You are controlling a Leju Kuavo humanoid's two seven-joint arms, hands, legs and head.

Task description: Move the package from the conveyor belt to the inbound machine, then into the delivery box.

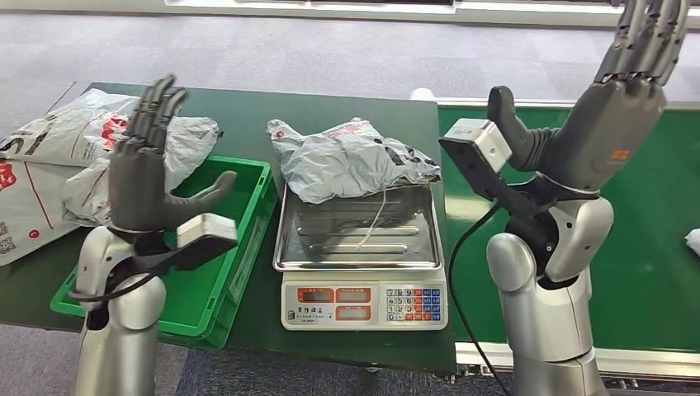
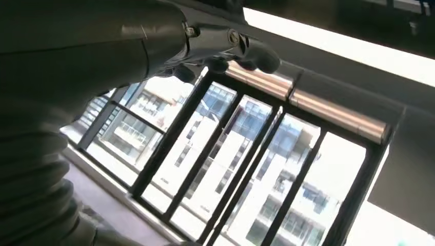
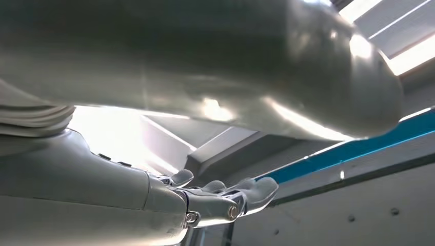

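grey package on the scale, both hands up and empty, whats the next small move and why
Probably lower the left hand toward the grey package. The package already lies on the scale's tray, the green box sits just left of it, and both the left and right hand are raised, open, holding nothing.
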